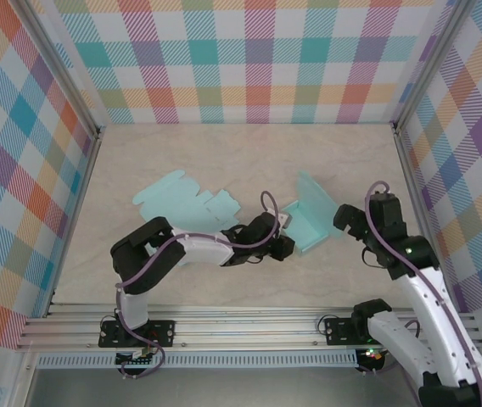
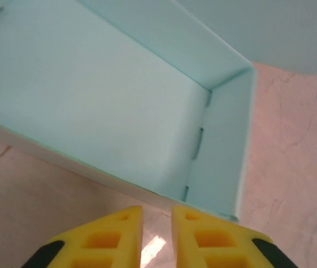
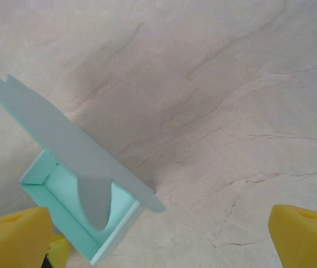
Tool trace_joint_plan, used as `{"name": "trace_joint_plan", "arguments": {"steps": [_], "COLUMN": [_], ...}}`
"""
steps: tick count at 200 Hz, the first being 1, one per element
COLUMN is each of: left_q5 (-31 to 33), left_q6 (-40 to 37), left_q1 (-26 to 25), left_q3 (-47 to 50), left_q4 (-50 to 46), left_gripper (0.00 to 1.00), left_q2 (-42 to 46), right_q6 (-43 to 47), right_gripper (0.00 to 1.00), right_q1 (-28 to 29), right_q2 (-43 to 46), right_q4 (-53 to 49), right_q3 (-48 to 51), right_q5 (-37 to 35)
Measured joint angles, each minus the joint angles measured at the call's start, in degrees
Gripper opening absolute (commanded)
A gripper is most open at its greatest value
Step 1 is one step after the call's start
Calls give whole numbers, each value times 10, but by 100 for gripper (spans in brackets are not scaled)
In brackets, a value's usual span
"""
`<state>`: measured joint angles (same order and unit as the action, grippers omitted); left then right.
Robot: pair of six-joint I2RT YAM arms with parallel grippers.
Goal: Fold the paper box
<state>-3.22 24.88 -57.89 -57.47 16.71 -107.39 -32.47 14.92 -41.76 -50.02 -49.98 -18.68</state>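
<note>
A mint paper box [image 1: 311, 222] stands on the table right of centre, its walls up and its lid flap raised at the far side. My left gripper [image 1: 285, 223] lies low at the box's left wall. In the left wrist view its yellow fingertips [image 2: 130, 219] stand a narrow gap apart over bare table, just short of the box's near wall [image 2: 119, 106], with nothing between them. My right gripper [image 1: 344, 222] hovers just right of the box. In the right wrist view the right gripper [image 3: 155, 218] is wide open, with the box [image 3: 58, 187] and its lid [image 3: 63, 134] at lower left.
A second mint sheet [image 1: 182, 203], cut and creased but flat, lies on the table left of centre, behind the left arm [image 1: 190, 246]. Checked walls enclose the table on three sides; a metal rail [image 1: 241, 318] runs along the near edge.
</note>
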Motion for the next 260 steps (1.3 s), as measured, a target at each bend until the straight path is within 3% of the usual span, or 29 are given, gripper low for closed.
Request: {"name": "trace_joint_plan", "arguments": {"steps": [16, 28, 51, 82, 132, 235, 260], "left_q5": [50, 90, 134, 149, 149, 151, 149], "left_q6": [-39, -83, -149, -231, -288, -281, -269], "left_q1": [-2, 10, 47, 81, 80, 80, 80], "left_q3": [-5, -24, -83, -167, -239, -300, -301], "left_q4": [-35, -69, -114, -172, -243, -275, -277], "left_gripper": [56, 65, 70, 69, 64, 58, 46], "left_q2": [38, 63, 68, 20, -88, -152, -155], "right_q6": [0, 0, -1, -3, -3, -2, -2], "right_gripper": [100, 100, 100, 100, 100, 100, 100], "right_q1": [0, 0, 0, 0, 0, 0, 0], "right_q2": [24, 37, 61, 79, 77, 55, 55], "right_q4": [-21, -31, -35, -35, -36, -25, -23], "right_q3": [-1, -1, -1, -1, -1, -1, -1], "right_q5": [1, 3, 12, 18, 28, 48, 48]}}
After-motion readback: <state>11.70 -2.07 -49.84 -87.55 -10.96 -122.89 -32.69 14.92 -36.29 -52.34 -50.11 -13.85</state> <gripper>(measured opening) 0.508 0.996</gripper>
